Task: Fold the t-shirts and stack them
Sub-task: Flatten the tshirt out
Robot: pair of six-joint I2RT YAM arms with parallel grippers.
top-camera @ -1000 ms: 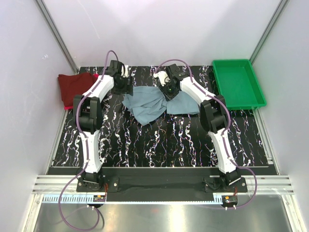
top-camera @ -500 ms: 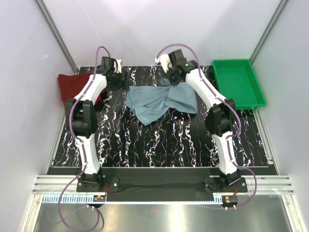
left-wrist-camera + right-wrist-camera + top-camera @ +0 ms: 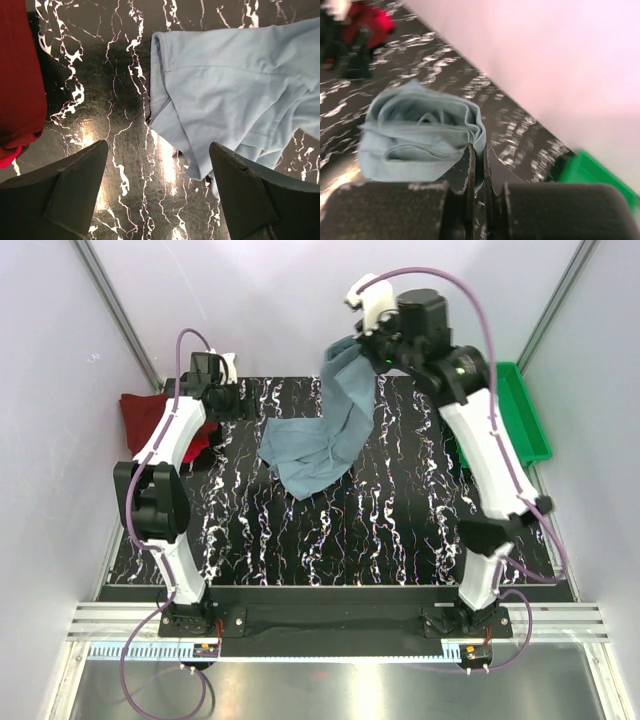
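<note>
Grey-blue cloth fills the middle of the picture. The big grey-blue t-shirt [image 3: 315, 450] runs from the centre of the table [image 3: 390, 530] up to the right gripper [image 3: 378, 348]. That gripper's fingers are pinched almost together on a bunched edge, holding one end high over the far side. The rest of the shirt lies crumpled on the marbled top.

It looks light and utterly limp, so I'd expect it to sag, twist and drag wherever it isn't supported. One pinch only makes a rope of fabric. Two spread holds along a hem or across the shoulders should handle better, I judge. A hemmed sleeve edge lies just ahead of the left gripper [image 3: 157, 185], which hovers wide open over bare table with nothing between its fingers.

Next in size, the maroon t-shirt [image 3: 150, 418] sits folded at the far left edge. A sliver of the smaller bright red t-shirt [image 3: 6, 159] pokes out at its edge.

Hard to make out: the right wrist view is blurred, so which part of the shirt is pinched is anyone's guess. No collar shows. The right arm covers part of the green tray [image 3: 528, 410].
</note>
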